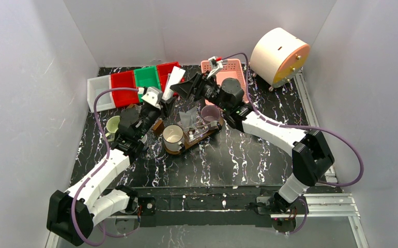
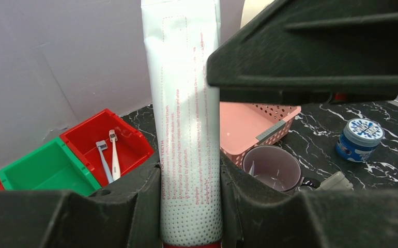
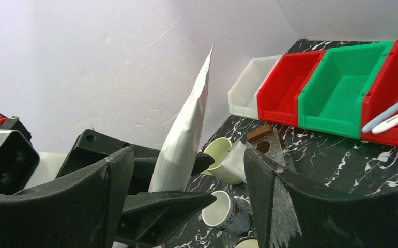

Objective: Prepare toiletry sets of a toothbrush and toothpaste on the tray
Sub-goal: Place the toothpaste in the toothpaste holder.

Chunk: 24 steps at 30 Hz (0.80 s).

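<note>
Within the left pincer (image 2: 190, 206) stands a white, red-printed tube (image 2: 186, 103).

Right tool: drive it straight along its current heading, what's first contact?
Likely the white toothpaste tube, held in the left tool, centred between the right tool's open fingers. Depth unclear: the left tool's fingers just below might touch first.

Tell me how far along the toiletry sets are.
Done: a white mug and a purple mug stand on the tray. In hand: the left gripper holds a toothpaste tube upright, with the right gripper open around it. Left: the tube is not yet on the tray, and two toothbrushes lie in a red bin.
</note>
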Available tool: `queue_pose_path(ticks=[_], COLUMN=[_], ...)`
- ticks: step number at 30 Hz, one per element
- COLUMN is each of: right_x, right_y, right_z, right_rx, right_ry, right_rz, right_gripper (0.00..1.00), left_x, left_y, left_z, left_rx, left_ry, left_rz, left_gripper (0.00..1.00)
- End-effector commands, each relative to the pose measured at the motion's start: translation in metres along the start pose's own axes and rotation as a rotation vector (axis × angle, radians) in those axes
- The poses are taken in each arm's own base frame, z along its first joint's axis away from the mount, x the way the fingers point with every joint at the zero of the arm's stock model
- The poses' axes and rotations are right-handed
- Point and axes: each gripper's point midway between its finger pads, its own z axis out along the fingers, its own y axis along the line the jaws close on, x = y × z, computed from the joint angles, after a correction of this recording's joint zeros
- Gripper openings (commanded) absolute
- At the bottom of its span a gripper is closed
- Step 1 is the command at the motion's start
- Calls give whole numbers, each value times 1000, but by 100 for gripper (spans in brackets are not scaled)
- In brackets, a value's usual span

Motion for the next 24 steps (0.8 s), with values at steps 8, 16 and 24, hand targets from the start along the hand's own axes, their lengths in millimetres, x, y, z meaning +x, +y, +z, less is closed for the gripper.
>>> queue_pose_path(ticks=[8, 16, 24], right_x=[-17, -23, -40], right_y=[41, 48, 63], right_z=[20, 17, 13], right_rx=[-152, -174, -201], right_ry=[-65, -80, -117], right_rz=[27, -4, -123], right_gripper=[61, 32, 21], left_x=[-29, -30, -37], left_y=[-6, -5, 0], left_z=[-2, -4, -9], left_rx=[21, 19, -3], left_ry=[-112, -117, -87], left_rz=[13, 34, 61], left_gripper=[0, 7, 36])
